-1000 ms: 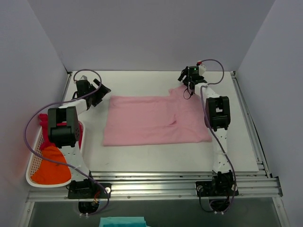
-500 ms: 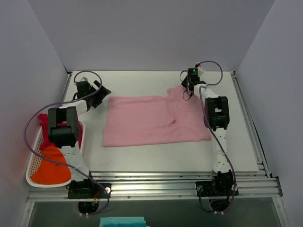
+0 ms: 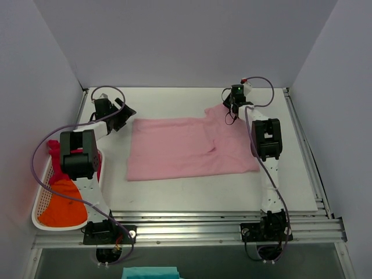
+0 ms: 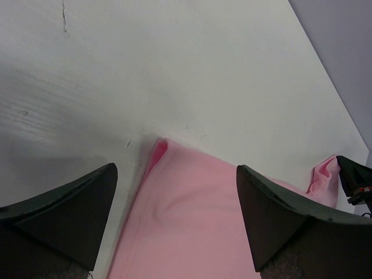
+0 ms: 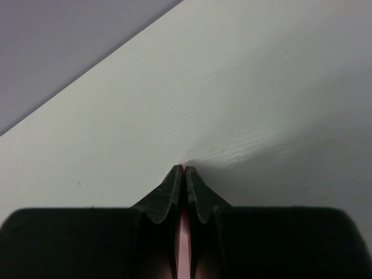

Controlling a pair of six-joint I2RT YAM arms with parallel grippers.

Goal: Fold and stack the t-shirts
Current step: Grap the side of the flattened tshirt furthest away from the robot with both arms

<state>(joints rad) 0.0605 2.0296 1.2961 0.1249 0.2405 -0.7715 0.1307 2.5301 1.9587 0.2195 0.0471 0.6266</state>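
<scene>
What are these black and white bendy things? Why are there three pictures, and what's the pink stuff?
They are two robot arms bolted to a table. Each ends in a gripper, a pincher with two fingers. The big picture looks down from above. The other two come from little cameras on the arms' wrists, so you see the dark fingers up close. A pink shirt lies spread on the table. The right gripper is pinched shut on its far right corner. The left gripper is open near the far left corner, holding nothing. At the left, a white basket holds an orange shirt and a red shirt.
</scene>
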